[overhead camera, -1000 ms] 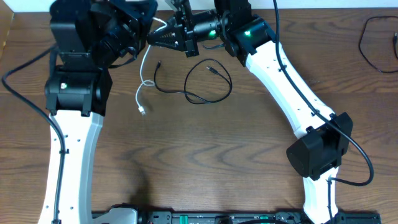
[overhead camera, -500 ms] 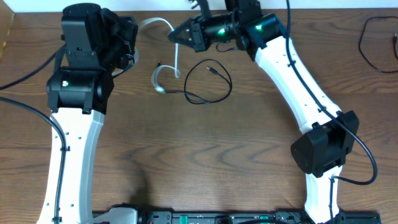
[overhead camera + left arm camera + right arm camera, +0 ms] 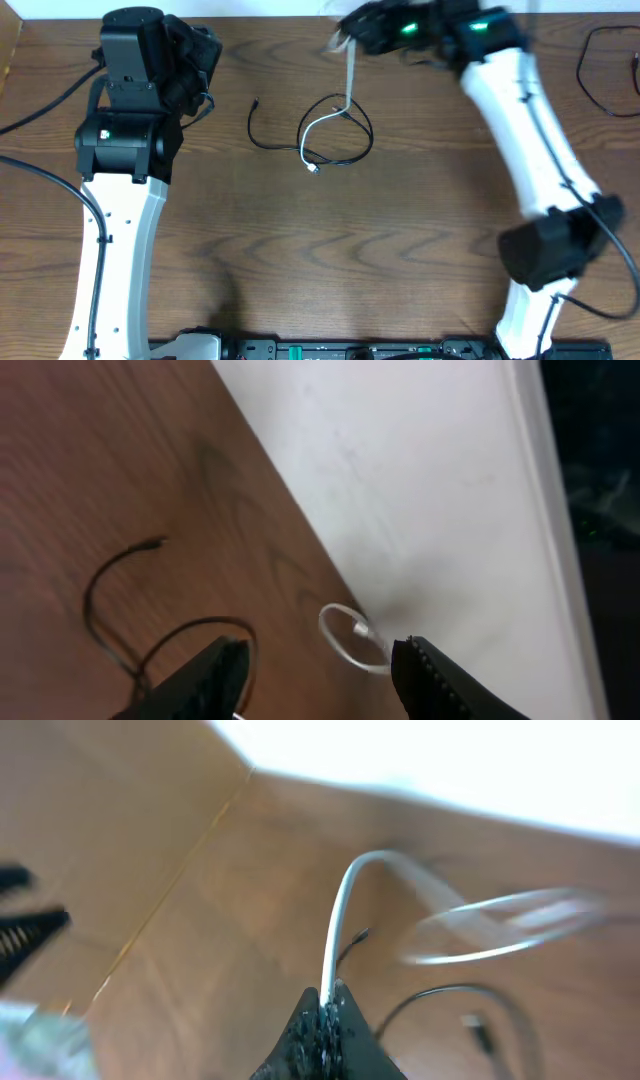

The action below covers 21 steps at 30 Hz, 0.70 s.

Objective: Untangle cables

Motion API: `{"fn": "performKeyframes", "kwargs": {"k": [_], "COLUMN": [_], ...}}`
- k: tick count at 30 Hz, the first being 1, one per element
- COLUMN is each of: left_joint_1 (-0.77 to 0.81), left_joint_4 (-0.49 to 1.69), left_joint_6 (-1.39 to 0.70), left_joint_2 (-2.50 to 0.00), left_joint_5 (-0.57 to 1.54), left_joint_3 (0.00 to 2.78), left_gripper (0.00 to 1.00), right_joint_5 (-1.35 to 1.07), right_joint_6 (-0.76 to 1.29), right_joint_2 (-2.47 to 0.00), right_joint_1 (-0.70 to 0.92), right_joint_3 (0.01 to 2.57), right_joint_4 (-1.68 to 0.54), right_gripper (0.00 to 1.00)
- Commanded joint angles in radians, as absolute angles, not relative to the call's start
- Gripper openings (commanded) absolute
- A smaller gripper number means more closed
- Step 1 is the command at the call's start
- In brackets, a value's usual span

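right arm (image 3: pixel 530 130) has swung out toward 2 o'clock and is motion-blurred in the overhead. a second ago it reached across at 12 o'clock, nose to nose with the left arm (image 3: pixel 125 200). left arm has backed off to 10 o'clock and now stands clear of the cables.

left jaws: were clamped on the white cable (image 3: pixel 349 80), now about half apart with nothing between them. left wrist view shows desk, the black cable and a loop of the white cord beyond the tips. so that's a release, and one arm now has it alone.

right jaws: pinched tight on the white cable. the cord comes straight up out of the tips in the right wrist view.

white cable: was strung between the two arms at 11 o'clock. it now hangs from the right jaws at 12 o'clock and drops across the black cable (image 3: pixel 365 140). white plug (image 3: pixel 315 168) sits just off the loop's 7 o'clock edge. can't tell if it touches the desk.

black cable: hasn't moved. same loop at top-centre of the desk, tail running out to 9 o'clock, black plug (image 3: pixel 255 103) lying flat.

read: white is being drawn off by one end while black stays put, so they look mostly separated. white overlaps the loop from above, and i can't tell whether it passes through or only over. if through, a pull toward 2 o'clock likely drags black along. not done until white lies apart on the desk.
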State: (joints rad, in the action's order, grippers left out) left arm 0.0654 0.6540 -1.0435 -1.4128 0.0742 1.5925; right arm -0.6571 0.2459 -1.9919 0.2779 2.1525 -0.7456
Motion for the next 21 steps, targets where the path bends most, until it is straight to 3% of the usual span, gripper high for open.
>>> {"fn": "performKeyframes", "kwargs": {"k": [1, 12, 21], "left_joint_1": [0.063, 0.063, 0.063], "left_joint_4": [0.670, 0.704, 0.728], "left_joint_6": [-0.954, -0.908, -0.907], "left_joint_2": [-1.420, -1.426, -1.475], "left_joint_5": [0.059, 0.059, 0.074], "left_joint_3": [1.607, 1.604, 1.585], "left_gripper": [0.52, 0.52, 0.52], "right_joint_5": [-0.620, -0.725, -0.405], "right_joint_6": [0.273, 0.344, 0.297], "right_joint_2": [-1.865, -1.724, -1.803], "right_joint_1": [0.181, -0.155, -0.354], "right_joint_3": [2.158, 2.158, 2.158], "right_joint_4": [-0.760, -0.845, -0.925], "right_gripper": [0.01, 0.01, 0.01]}}
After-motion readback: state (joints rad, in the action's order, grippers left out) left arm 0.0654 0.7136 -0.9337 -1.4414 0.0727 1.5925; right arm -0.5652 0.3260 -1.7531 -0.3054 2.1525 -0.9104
